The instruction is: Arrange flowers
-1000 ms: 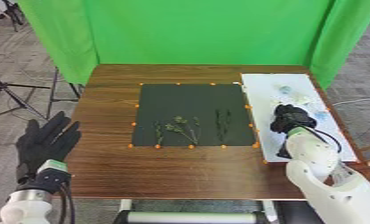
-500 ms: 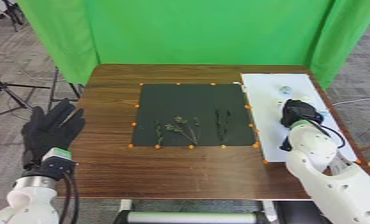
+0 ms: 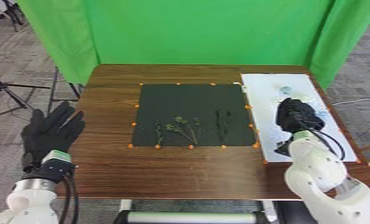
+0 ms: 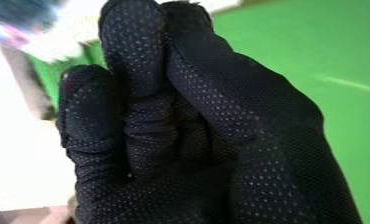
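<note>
With its wrist nearer the worktop's [image 3: 190, 175] near edge than in the previous frame, the right hand [image 3: 299, 116] is at the white sheet [image 3: 260, 85], grip undeterminable; the left hand [image 3: 46, 137], spread wide, is beside the worktop's left edge, and green sprigs [image 3: 181, 121] lie toward the dark mat's [image 3: 174, 97] near edge.

Brown wooden tabletop [image 3: 110, 175] with a dark mat [image 3: 168, 102] in the middle and a white sheet [image 3: 268, 86] at right, orange dots [image 3: 192, 147] edging both.
</note>
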